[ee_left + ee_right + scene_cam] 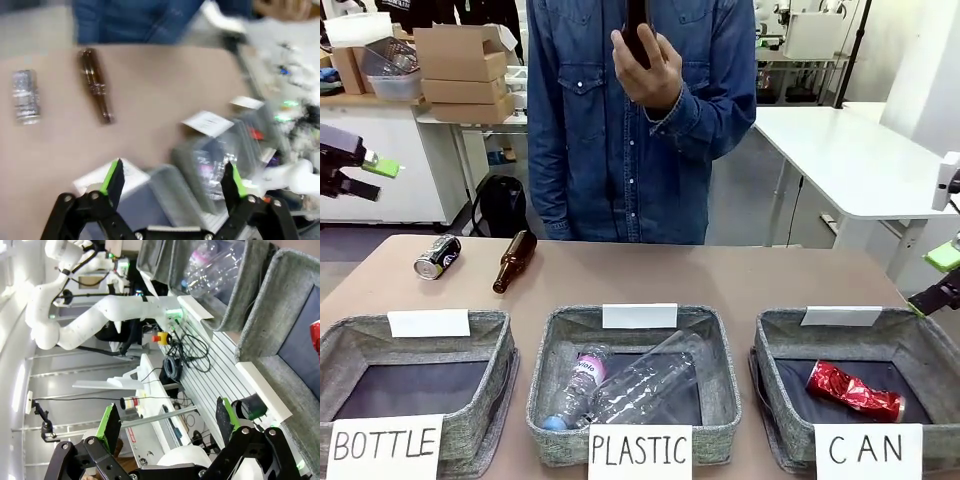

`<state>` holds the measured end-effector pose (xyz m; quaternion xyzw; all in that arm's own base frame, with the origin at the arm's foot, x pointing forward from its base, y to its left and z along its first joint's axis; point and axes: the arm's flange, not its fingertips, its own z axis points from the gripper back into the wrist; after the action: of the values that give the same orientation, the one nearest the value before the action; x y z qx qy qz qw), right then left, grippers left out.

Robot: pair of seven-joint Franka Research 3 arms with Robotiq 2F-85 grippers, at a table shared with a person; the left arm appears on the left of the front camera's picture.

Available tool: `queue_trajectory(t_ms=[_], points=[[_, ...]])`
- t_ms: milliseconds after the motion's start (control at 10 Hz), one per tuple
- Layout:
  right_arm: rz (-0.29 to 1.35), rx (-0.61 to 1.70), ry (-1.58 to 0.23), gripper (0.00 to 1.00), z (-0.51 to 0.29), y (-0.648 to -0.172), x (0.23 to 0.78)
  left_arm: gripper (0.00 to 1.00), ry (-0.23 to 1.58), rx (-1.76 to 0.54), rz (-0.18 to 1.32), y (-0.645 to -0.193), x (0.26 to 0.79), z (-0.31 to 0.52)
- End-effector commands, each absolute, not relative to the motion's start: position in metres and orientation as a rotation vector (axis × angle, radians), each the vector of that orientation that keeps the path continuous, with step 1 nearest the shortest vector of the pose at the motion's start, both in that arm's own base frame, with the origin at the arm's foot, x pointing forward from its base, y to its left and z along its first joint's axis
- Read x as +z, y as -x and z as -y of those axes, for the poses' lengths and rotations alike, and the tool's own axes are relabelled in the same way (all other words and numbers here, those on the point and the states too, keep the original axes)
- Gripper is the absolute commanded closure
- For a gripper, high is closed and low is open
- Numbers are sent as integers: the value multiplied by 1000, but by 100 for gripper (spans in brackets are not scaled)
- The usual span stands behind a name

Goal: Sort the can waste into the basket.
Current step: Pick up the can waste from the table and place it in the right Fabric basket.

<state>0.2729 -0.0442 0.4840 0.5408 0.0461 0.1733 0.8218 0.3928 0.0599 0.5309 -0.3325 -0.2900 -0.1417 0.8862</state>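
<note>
Three grey baskets are lined up along the near edge of the counter (720, 270). One signed BOTTLE (350, 338) is at left. One signed PLASTIC (722, 372) is in the middle, w/ clear plastic bottles (640, 385) lying in it. The CAN basket (775, 348) is at right. A brown glass bottle (514, 261) is laid on its side on the far left part of the counter, just beside the black can (437, 257) but apart from it. A person in a denim shirt (590, 130) is seen at the far side, w/ a dark object held up in one hand (655, 70). Cardboard boxes (465, 65) are stacked in the bkgd.

The red can (855, 390), dented, is found inside the CAN basket, on its dark bottom. The black can is found on its side on the bare counter, well apart from that basket, at the opposite end.

The left gripper (370, 178) is held in the air at the left edge, above and left of the black can. Its jaws are spread, w/ nothing btw. them; its wrist view is blurred. The right gripper (935, 278) is held at the right edge, by the CAN basket's far right corner and higher than the red can. Its jaws are spread wide and empty.
</note>
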Motion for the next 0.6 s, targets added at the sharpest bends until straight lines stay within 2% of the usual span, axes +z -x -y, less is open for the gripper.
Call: queue_trajectory(t_ms=[0, 100, 200, 300, 400, 500], points=[[-94, 400, -1147, 0, 48, -271, 483, 0, 31, -46, 467, -401, 521, -45], [-94, 400, -1147, 0, 48, -271, 483, 0, 230, 97, 577, -402, 532, -42], [-94, 400, -1147, 0, 48, -271, 483, 0, 521, -270, 630, -401, 534, -60], [-94, 400, -1147, 0, 48, -271, 483, 0, 521, -270, 630, -401, 534, -60], [-94, 400, -1147, 0, 48, -271, 483, 0, 386, -177, 660, -408, 538, -53], [-94, 400, -1147, 0, 48, -271, 483, 0, 333, -141, 708, -386, 561, -76]])
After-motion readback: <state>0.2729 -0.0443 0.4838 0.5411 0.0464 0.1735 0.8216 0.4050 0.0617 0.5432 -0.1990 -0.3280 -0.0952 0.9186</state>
